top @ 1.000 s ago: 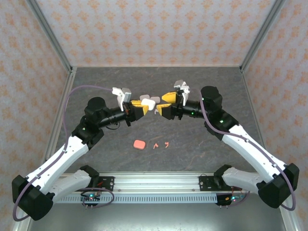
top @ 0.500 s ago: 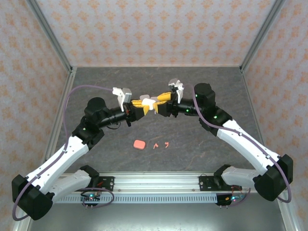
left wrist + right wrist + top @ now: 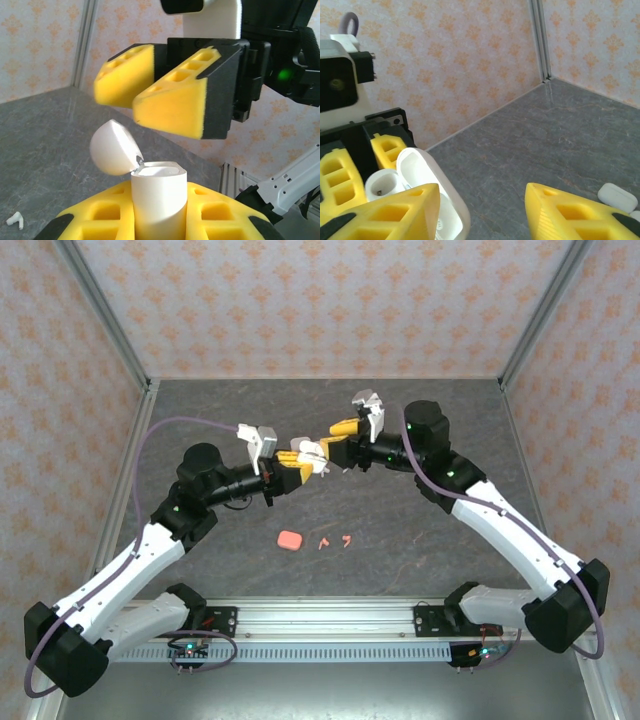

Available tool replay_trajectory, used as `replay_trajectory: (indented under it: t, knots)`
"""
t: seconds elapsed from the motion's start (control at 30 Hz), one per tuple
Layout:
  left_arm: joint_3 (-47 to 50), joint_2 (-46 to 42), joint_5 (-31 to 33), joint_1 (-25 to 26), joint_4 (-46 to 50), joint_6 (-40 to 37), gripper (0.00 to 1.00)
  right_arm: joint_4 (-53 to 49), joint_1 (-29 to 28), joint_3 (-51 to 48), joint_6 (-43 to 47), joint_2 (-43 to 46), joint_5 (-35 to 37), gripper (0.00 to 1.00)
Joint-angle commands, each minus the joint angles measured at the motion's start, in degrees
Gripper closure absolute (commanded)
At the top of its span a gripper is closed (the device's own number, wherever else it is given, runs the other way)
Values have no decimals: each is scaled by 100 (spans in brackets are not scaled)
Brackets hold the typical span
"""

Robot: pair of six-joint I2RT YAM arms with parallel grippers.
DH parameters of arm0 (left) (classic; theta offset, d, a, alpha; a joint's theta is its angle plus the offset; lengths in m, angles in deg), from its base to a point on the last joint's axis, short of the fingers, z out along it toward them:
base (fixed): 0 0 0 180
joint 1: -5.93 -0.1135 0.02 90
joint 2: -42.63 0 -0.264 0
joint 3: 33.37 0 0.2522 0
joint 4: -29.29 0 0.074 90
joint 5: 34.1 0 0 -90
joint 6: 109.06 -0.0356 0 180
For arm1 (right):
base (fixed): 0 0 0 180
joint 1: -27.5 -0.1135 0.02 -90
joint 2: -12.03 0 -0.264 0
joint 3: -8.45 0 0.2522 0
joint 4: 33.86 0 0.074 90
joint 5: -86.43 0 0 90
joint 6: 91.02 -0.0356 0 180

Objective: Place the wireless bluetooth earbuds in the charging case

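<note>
My left gripper (image 3: 298,462) is shut on a white charging case (image 3: 311,452), held upright above the table. In the left wrist view the case body (image 3: 159,192) stands between my yellow fingers (image 3: 95,212) with its domed lid (image 3: 111,148) swung open to the left. My right gripper (image 3: 332,441) hovers open just over the case, nothing between its fingers (image 3: 390,210); the open case (image 3: 427,187) lies beside its left finger. Two coral-pink earbuds (image 3: 322,541) (image 3: 347,538) lie on the table near the front. A white earbud (image 3: 15,218) lies on the table below the case.
A small pink case (image 3: 290,539) sits shut on the dark table left of the pink earbuds. Another white case (image 3: 617,196) lies shut on the table by my right finger. Patterned walls (image 3: 320,300) with metal posts enclose the table (image 3: 420,510).
My right gripper has moved left and closer, now over the held case, and its jaws have narrowed. The left gripper kept its grip and shifted only slightly.
</note>
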Motion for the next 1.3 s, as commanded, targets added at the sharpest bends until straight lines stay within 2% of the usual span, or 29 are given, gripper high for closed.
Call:
replay_trajectory:
  t: [0.0, 0.2, 0.43, 0.6, 0.73, 0.97, 1.27]
  knots:
    - [-129, -91, -118, 20, -37, -162, 94, -81, 47, 198, 52, 62, 61, 52]
    - [-109, -117, -88, 21, 17, -208, 94, -251, 83, 200, 8, 341, 223, 51]
    - [-30, -222, -21, 30, 116, -307, 95, -858, 180, 135, -135, 407, 996, 51]
    - [61, -395, -53, 33, 238, -413, 95, -1233, 256, 37, -398, 143, 1442, 50]
    - [147, -516, -85, 30, 237, -444, 95, -1606, 255, 169, -522, -487, 1571, 52]
    - [172, -666, -137, 48, 303, -491, 95, -1782, 260, 655, -532, -1942, 1205, 54]
    - [235, -793, -52, 73, 384, -508, 95, -2227, 257, 1724, -183, -3984, 1749, 60]
